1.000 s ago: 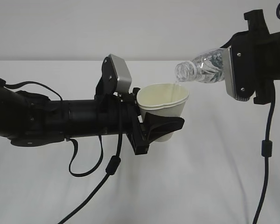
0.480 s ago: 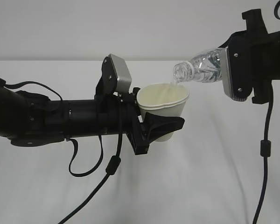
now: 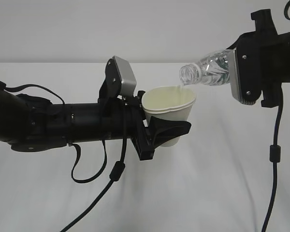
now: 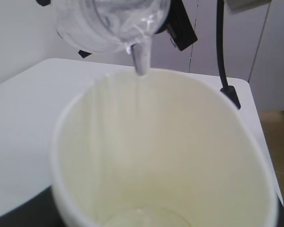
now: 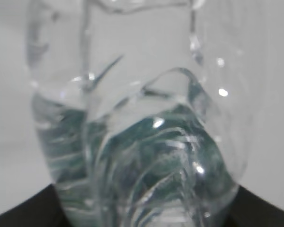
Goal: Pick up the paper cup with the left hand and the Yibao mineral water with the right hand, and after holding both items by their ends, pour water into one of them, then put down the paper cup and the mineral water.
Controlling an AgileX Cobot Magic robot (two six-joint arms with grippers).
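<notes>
The white paper cup (image 3: pixel 173 110) is held upright above the table, and my left gripper (image 3: pixel 170 127) is shut on its lower body. To the right and higher up, my right gripper (image 3: pixel 238 72) is shut on the base end of the Yibao mineral water (image 3: pixel 209 68). The bottle is tilted with its open mouth down over the cup's rim. In the left wrist view a thin stream of water (image 4: pixel 142 64) falls from the bottle's mouth (image 4: pixel 111 26) into the cup (image 4: pixel 180 142), and a little water lies at its bottom. The right wrist view is filled by the bottle (image 5: pixel 142 132).
The white table (image 3: pixel 217 188) lies below both arms, with a pale wall behind it. Black cables (image 3: pixel 117 170) (image 3: pixel 275 153) hang from the left arm and the right arm. The table's far right edge (image 4: pixel 255 109) shows in the left wrist view.
The bottle's mouth has shifted very slightly left over the cup's rim. Water keeps running into the cup. The cup and the left arm have not moved.
</notes>
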